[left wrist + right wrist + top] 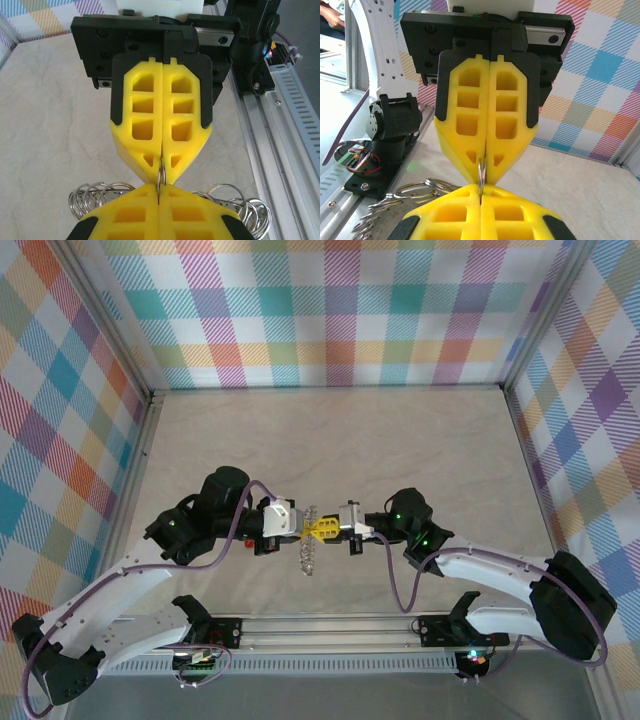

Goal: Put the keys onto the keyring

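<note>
Pinching tight: left gripper [159, 194] jaws closed on one thin wire loop of the keyring [95, 196] | right gripper [480, 194] jaws closed on the same loop, tip to tip with the left | other shiny loops bunch just beside both tips | table [400, 440] middle, near front.

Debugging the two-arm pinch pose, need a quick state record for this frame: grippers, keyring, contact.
left gripper: shut, pinching one wire loop of the keyring
right gripper: shut on the same loop from the opposite side
gripper relation: tip to tip, almost touching, seams lined up
location: centre of the table, toward its near edge
keyring shape: silvery loops fan out below and to both sides of the pinch
keyring resting on table: no
</note>
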